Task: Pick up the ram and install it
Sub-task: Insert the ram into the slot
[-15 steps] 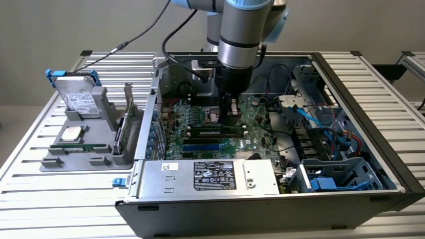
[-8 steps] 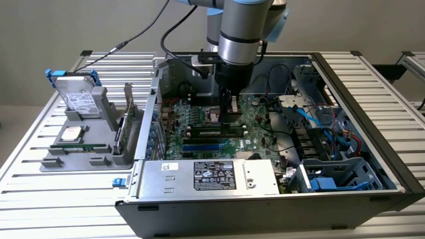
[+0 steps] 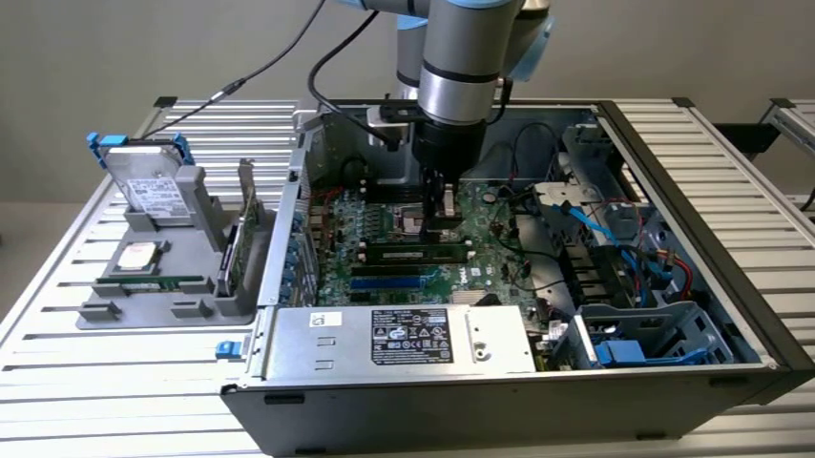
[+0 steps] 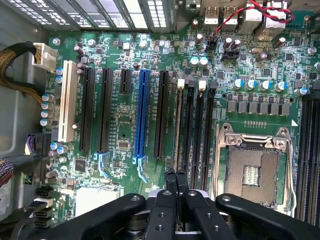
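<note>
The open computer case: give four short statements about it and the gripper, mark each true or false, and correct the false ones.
1. The gripper is shut. True.
2. The processor socket holds a chip. False: it is empty; the processor lies in the grey holder outside the computer case.
3. The hard drive with blue rails stands in the grey holder. True.
4. The gripper hangs over the grey holder. False: it is inside the computer case, above the memory slots of the motherboard.
</note>
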### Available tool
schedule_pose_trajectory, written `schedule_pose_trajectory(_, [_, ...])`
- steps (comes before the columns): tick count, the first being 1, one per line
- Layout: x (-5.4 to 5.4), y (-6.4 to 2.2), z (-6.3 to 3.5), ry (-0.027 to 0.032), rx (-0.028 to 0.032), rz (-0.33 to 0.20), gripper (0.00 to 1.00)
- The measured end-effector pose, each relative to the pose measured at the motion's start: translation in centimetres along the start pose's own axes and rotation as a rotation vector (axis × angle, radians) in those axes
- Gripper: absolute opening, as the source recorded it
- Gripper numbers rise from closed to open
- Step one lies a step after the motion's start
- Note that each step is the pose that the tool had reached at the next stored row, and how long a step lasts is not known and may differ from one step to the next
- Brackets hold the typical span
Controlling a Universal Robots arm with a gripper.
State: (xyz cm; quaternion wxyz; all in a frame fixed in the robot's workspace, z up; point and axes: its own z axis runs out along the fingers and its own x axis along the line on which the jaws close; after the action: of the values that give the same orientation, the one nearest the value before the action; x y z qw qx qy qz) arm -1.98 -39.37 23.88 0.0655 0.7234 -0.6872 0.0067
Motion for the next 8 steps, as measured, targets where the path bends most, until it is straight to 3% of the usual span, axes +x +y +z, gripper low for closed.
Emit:
schedule_pose_trajectory(4, [0.03, -0.46, -0.03, 0.0001, 0.0016, 0.000, 0.10])
schedule_pose_trajectory(8, [0.07, -0.96, -0.04, 0.0006, 0.0081, 0.001, 0.10])
